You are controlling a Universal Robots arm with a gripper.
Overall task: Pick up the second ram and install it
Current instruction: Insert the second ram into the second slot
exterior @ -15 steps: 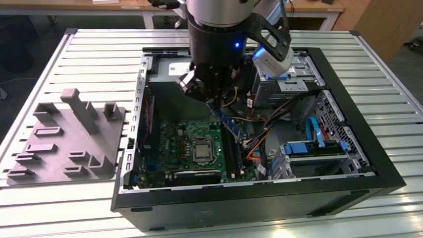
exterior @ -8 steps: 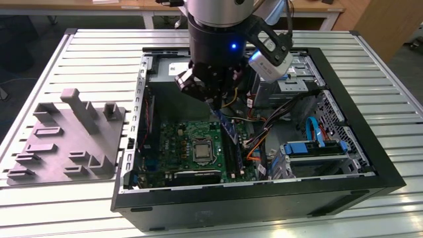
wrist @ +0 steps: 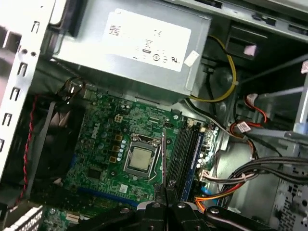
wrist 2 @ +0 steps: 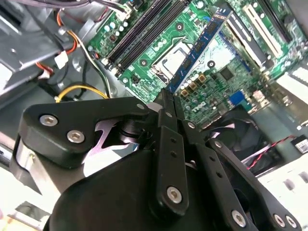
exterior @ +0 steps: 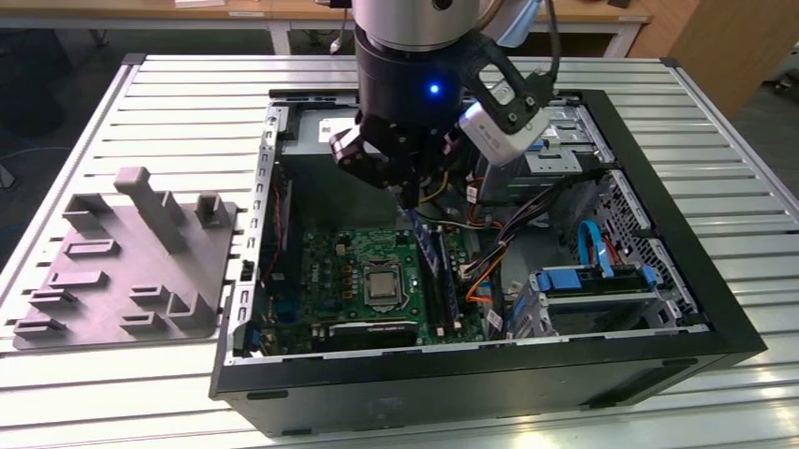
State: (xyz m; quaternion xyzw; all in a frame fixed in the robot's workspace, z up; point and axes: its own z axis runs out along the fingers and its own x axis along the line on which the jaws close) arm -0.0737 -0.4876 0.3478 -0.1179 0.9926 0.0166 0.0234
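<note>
- The gripper [wrist 2: 166,103] has its fingers pressed together on one end of the second ram [wrist 2: 202,43]. It pinches the stick by its flat faces, and the stick runs out from the fingertips as a long blue strip lined with dark chips.
- In the first wrist view the stick [wrist: 163,159] shows edge-on as a thin line. It hangs over the motherboard [wrist: 103,125], between the processor socket [wrist: 139,159] and the memory slots [wrist: 185,151].
- The slots run along the board's edge beside the cable bundle [wrist: 231,178], and the socket sits near the board's middle.
- Step in hand, as I judge it: the pick-up is done and the stick is being brought to its slot. It looks clear of the slots and is not yet seated.
- Seating will likely call for the stick's long edge to lie parallel to a free slot and directly over it. Then it needs a straight push down with no tilt.
- Further out, the computer case [exterior: 500,383] lies open on the slatted table [exterior: 699,112]. The grey plastic block [exterior: 125,262] sits beside it, towards the table's edge at the exterior view's left.
- The stick's contact edge is hard to make out.
- I cannot tell which slots are filled or where the latches stand, nor how high the stick hangs.
</note>
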